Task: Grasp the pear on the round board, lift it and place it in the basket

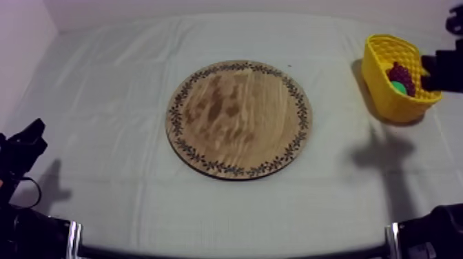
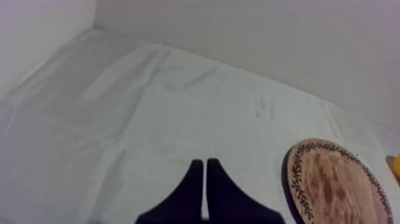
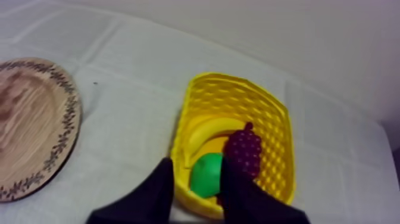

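From above, the wooden board point(image 1: 239, 118) lies mid-worktop point(image 1: 103, 103), and the pear point(image 1: 399, 87) sits in the yellow basket point(image 1: 383, 103) at the right. At the left wrist, the left tool point(image 2: 205, 170) is pinched together, holding nothing. At the right wrist, the right tool point(image 3: 197, 164) gapes empty above the pear, which lies beside the banana point(image 3: 208, 131) and grapes point(image 3: 244, 149).

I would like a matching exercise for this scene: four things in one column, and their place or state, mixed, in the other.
1 pear
2 wooden board
3 left claw
4 right claw

a fingers together
b inside the yellow basket
c fingers apart, over the basket
d middle of the table

Pairs: 1-b; 2-d; 3-a; 4-c
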Controlling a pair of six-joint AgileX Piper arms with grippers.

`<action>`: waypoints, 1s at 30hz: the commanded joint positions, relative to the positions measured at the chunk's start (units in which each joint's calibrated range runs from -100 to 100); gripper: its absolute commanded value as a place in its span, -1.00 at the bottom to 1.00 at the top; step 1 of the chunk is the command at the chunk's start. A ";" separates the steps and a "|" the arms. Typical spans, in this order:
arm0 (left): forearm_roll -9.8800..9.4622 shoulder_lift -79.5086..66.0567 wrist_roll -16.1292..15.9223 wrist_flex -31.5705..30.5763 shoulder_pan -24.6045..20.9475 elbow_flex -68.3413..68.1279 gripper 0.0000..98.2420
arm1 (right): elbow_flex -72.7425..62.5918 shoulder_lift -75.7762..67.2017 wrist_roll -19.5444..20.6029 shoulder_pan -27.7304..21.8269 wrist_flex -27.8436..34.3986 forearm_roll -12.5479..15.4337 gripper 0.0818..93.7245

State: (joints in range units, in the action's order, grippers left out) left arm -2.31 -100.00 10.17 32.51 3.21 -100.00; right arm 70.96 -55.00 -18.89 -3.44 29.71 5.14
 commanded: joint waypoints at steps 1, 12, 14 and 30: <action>-0.01 0.00 0.01 -0.01 0.02 0.00 -1.00 | 7.57 -12.08 -2.44 0.44 0.56 2.45 -0.59; -0.01 0.00 0.01 -0.01 0.02 0.00 -1.00 | 24.54 -32.20 -6.58 2.81 1.45 5.64 -0.97; -0.01 0.00 0.01 -0.01 0.02 0.00 -1.00 | 25.87 -34.22 -4.83 3.53 2.07 4.41 -0.98; -0.01 0.00 0.01 -0.01 0.02 0.00 -1.00 | 28.37 -40.70 23.60 6.91 7.48 -1.60 -0.99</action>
State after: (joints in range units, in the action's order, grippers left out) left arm -2.31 -100.00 10.17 32.51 3.21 -100.00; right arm 99.26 -95.64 -6.10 3.46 37.32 3.70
